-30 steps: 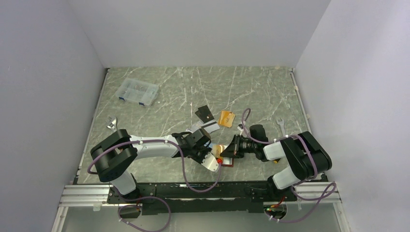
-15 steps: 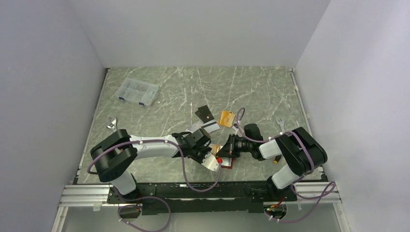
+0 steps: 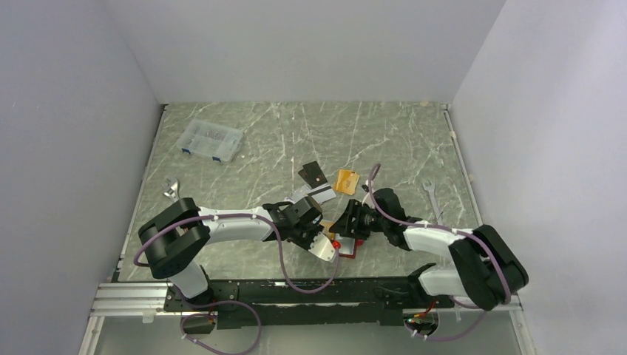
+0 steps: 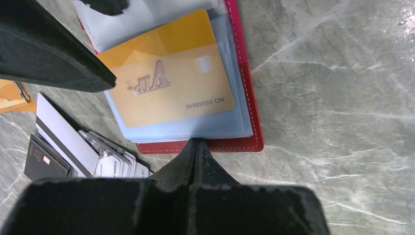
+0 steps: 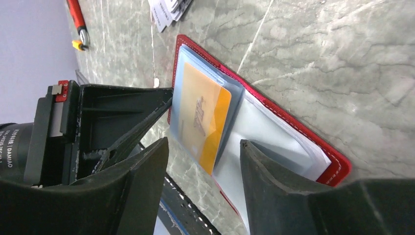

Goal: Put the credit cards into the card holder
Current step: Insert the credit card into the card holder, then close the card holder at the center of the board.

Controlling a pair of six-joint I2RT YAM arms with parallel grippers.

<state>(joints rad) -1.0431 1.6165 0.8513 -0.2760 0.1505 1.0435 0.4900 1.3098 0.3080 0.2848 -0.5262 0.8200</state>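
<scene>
The card holder [image 4: 247, 115], a red wallet, lies open on the table with its pale blue sleeves [image 4: 230, 125] up. An orange credit card [image 5: 205, 117] sits in the top sleeve, one end sticking out. My right gripper [image 5: 203, 144] is open, a finger on each side of that end without gripping it. My left gripper [image 4: 195, 143] is shut, its tips against the sleeves' edge. A grey-white striped card [image 4: 63, 134] and a black card [image 4: 41, 159] lie beside the holder. From above, the card holder [image 3: 325, 249] lies between the left gripper [image 3: 314, 235] and the right gripper [image 3: 341, 225].
A clear compartment box [image 3: 212, 140] stands at the back left. One wrench [image 3: 171, 188] lies at the left and another wrench [image 3: 429, 191] at the right. A red-handled screwdriver [image 5: 77, 19] lies beyond the holder. A clear pack of cards [image 4: 115, 159] sits by the striped card.
My right arm has barely shifted at the card holder and its jaws have opened around the orange card. The left arm has stayed put, still shut.
</scene>
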